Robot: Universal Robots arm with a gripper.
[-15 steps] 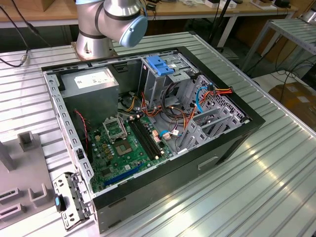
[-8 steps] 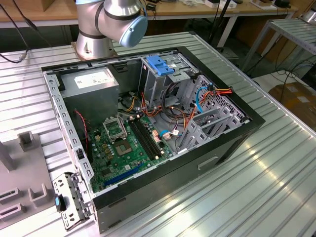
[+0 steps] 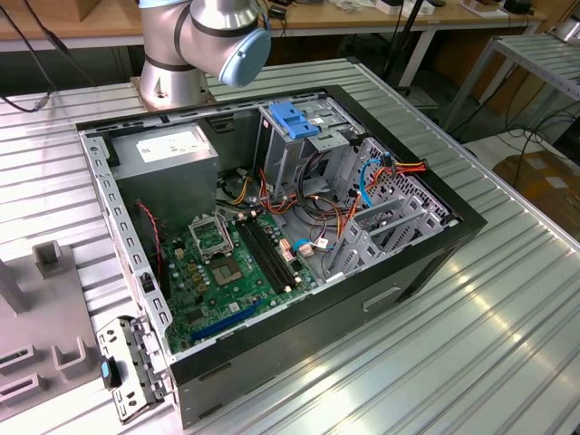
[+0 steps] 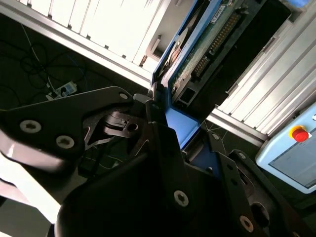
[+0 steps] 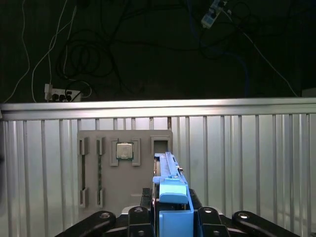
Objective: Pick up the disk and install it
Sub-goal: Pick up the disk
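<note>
The tool (image 5: 173,219) is clamped on the disk (image 5: 170,190). In the first wrist view its black fingers (image 5: 139,217) press against either side of the disk, which stands on edge with its blue rail facing the camera. In the second wrist view the disk (image 4: 210,42) runs away from the fingers, showing its green circuit board and a blue rail along the edge. Past the disk in the first wrist view is the ribbed metal tabletop (image 5: 247,148). On it lies a grey fixture (image 5: 123,197) with slots and a square chip (image 5: 124,150) set in one pocket. The disk does not touch the fixture. The second wrist view also shows a pale blue pendant (image 4: 291,158) with a red button (image 4: 298,133).

In the exterior view the arm (image 3: 204,36) stands at the upper left, just behind the open case (image 3: 272,358). The case lies on its side in the middle of the tabletop. Inside it, the green motherboard (image 3: 231,263) is at centre and the grey power supply (image 3: 168,149) is toward the upper left. The metal cage (image 3: 299,154) is at upper centre with a blue latch (image 3: 292,118) on top. Orange, red and blue cables (image 3: 362,181) run on the exterior view's right of the cage. A grey fixture sits at the lower left of the frame.
</note>
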